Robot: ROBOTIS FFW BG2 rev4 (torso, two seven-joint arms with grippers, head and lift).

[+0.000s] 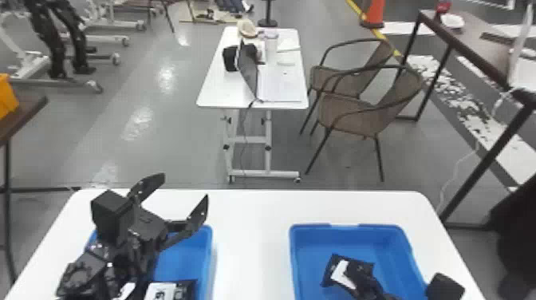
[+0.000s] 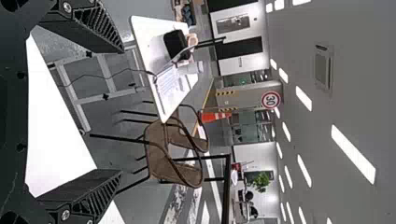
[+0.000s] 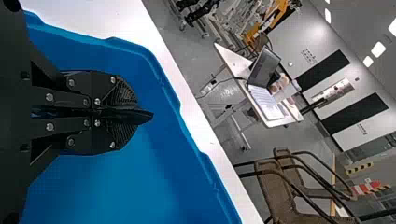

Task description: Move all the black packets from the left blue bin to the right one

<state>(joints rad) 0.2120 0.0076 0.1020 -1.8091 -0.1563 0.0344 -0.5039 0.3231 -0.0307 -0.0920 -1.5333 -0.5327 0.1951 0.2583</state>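
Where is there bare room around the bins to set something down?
Bare tabletop lies between the left bin and right bin, and beyond the right bin's far rim. Blue floor shows right of the held packet. It's crowded over the left bin, under the open left gripper, and where the right gripper grips its packet.

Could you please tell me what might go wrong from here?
The right gripper is shut on a black packet at the right blue bin; the packet could cling to a finger on release. A white-labelled packet lies close to the side wall of the left blue bin, so the open left gripper might bump that wall reaching down.
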